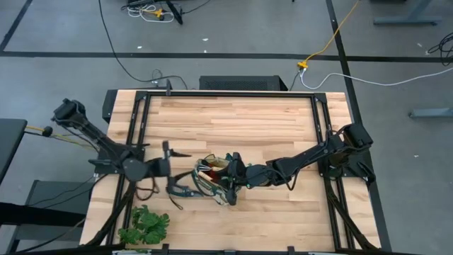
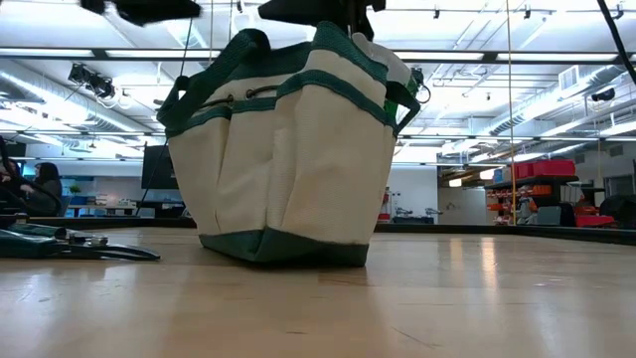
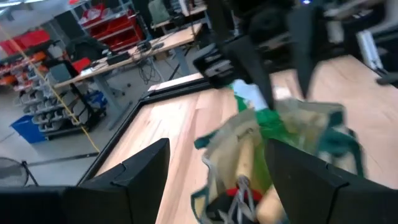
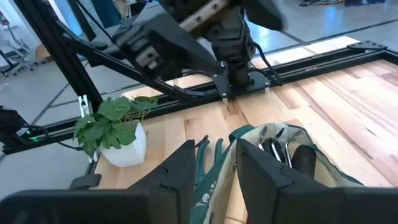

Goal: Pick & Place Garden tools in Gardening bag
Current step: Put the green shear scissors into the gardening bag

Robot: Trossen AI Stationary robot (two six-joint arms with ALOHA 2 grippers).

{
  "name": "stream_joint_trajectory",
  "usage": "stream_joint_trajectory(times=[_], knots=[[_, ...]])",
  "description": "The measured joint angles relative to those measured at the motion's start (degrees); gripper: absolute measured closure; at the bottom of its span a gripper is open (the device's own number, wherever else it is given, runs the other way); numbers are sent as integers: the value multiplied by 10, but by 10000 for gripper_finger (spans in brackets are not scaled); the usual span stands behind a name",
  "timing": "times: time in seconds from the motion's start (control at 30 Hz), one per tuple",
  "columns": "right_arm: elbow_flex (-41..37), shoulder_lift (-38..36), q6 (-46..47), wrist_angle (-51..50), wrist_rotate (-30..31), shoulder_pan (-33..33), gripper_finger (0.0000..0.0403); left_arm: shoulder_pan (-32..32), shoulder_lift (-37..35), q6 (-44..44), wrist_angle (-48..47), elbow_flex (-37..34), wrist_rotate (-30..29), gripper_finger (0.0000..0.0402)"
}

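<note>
We see the soft beige canvas gardening bag (image 1: 214, 180) with dark green trim standing near the middle of the light wooden table (image 1: 241, 120), toward its front edge; from table height it stands upright, its side pockets (image 2: 283, 159) facing the camera and its green handles (image 2: 214, 65) raised.

Our right gripper (image 1: 233, 177) reaches in from the right and sits at the bag's rim. Its wrist view shows its two dark fingers (image 4: 264, 171) slightly parted with a narrow gap between them, astride the bag's green-trimmed edge (image 4: 239, 134); whether they actually pinch the fabric we cannot tell.

Our left gripper (image 1: 167, 157) hovers just left of the bag. Its fingers (image 3: 140, 171) are spread wide and hold nothing.

Inside the bag we make out a green spray bottle with a white nozzle (image 3: 255, 106), a wooden handle of a hand rake (image 3: 245, 155), and something red and black low down (image 3: 239, 196). The right wrist view shows dark rounded handles (image 4: 305, 158) within the opening.

On the table just left of the bag lie dark-handled pruning shears (image 1: 180, 190), visible at table height as a low dark shape (image 2: 75, 246). A leafy green plant in a white pot (image 4: 118, 134) stands at the front-left corner, well apart from the bag.
</note>
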Motion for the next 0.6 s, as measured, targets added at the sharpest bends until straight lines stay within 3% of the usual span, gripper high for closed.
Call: stream_joint_trajectory(times=[0.23,0.6], knots=[[0,0,-3,-9,1,0,286,-98,-71,-82,-130,0,-6,134],[0,0,-16,-9,2,0,286,-118,-84,-366,-316,0,135,168]])
